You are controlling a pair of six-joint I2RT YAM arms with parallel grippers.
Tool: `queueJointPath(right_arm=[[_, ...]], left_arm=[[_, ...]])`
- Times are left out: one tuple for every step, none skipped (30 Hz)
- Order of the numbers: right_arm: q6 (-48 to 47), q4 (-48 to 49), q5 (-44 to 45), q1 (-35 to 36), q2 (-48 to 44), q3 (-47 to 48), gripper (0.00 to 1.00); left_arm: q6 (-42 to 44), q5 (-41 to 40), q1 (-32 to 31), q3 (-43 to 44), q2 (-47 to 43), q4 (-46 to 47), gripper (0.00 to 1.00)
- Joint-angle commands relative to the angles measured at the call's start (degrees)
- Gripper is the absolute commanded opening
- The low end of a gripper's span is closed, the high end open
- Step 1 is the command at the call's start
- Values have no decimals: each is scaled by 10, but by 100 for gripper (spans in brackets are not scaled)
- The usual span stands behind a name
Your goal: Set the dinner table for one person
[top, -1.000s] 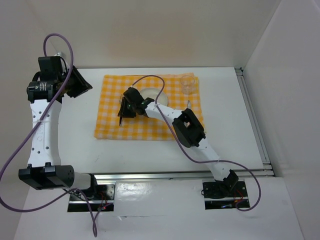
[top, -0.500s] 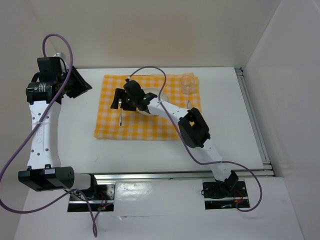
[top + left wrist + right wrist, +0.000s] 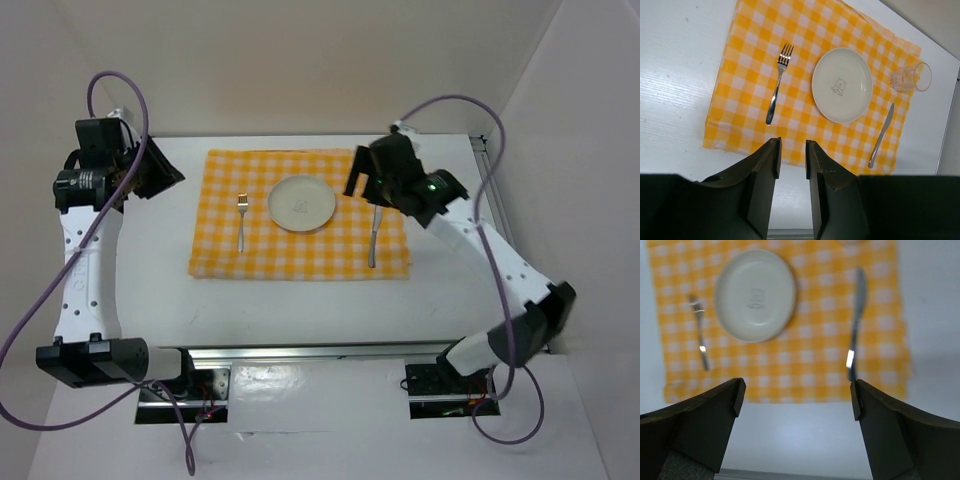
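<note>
white dinner table (image 3: 150, 245) below right pincer (image 3: 797, 388)

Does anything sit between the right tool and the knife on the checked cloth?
Nothing visible does. The right tool hangs open above the setting, and the knife lies flat on the cloth, to the right of the plate, with only bare cloth around it.
</note>
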Motion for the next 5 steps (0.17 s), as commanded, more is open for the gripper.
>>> queueJointPath(right_arm=[[26, -101, 58, -25, -119, -82, 100], [26, -101, 58, -43, -149, -119, 100], [18, -92, 48, -52, -178, -137, 100], [13, -86, 42, -61, -228, -150, 100], [-3, -80, 35, -70, -249, -161, 100]], left_arm=[[16, 8, 2, -11, -18, 34, 43], [22, 8, 2, -19, -18, 40, 43], [22, 0, 2, -27, -18, 40, 45], [22, -5, 2, -27, -18, 40, 45], [27, -17, 2, -36, -18, 45, 45]])
